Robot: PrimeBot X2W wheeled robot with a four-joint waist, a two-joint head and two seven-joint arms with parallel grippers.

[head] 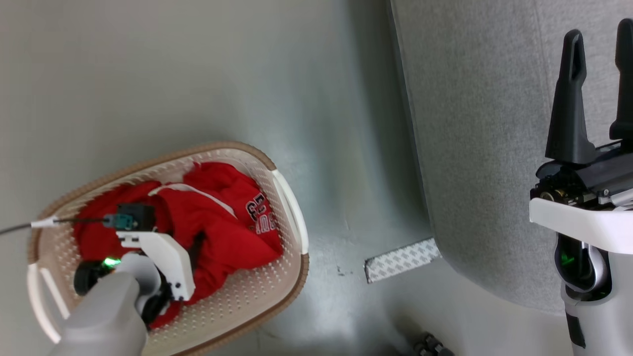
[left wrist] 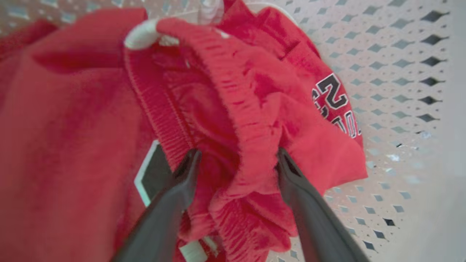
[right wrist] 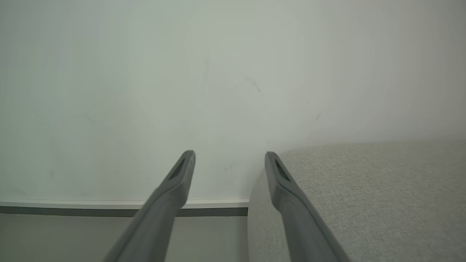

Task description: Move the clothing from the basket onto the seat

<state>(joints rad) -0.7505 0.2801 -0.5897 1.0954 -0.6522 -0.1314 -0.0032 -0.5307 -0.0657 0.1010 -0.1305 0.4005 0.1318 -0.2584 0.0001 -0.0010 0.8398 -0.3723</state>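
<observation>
My left gripper (left wrist: 238,153) is down in the basket (head: 232,146), jaws spread astride a bunched waistband fold of the clothing (left wrist: 251,120); the fold runs lengthwise between them. My right gripper (right wrist: 229,154) hangs spread and empty over the seat's (head: 474,123) edge.

Clothing (head: 222,232): red cloth, matt and soft, a little fuzzy; the waistband (left wrist: 233,83) is ribbed.
Basket (head: 257,296): cream plastic, smooth, with many small holes; the brown rim (head: 212,147) looks woven in texture; the handles (head: 292,207) are smooth white plastic.
Seat (head: 484,148): grey woven cloth, matt, finely rough.
Floor (head: 198,74): smooth and hard, with a soft shine.
Right gripper (right wrist: 229,156): fingers (right wrist: 291,196) of dark plastic, matt, smooth.
Left gripper (left wrist: 236,154): the same dark matt fingers (left wrist: 309,211).
Wall (right wrist: 182,91): smooth, matt.
</observation>
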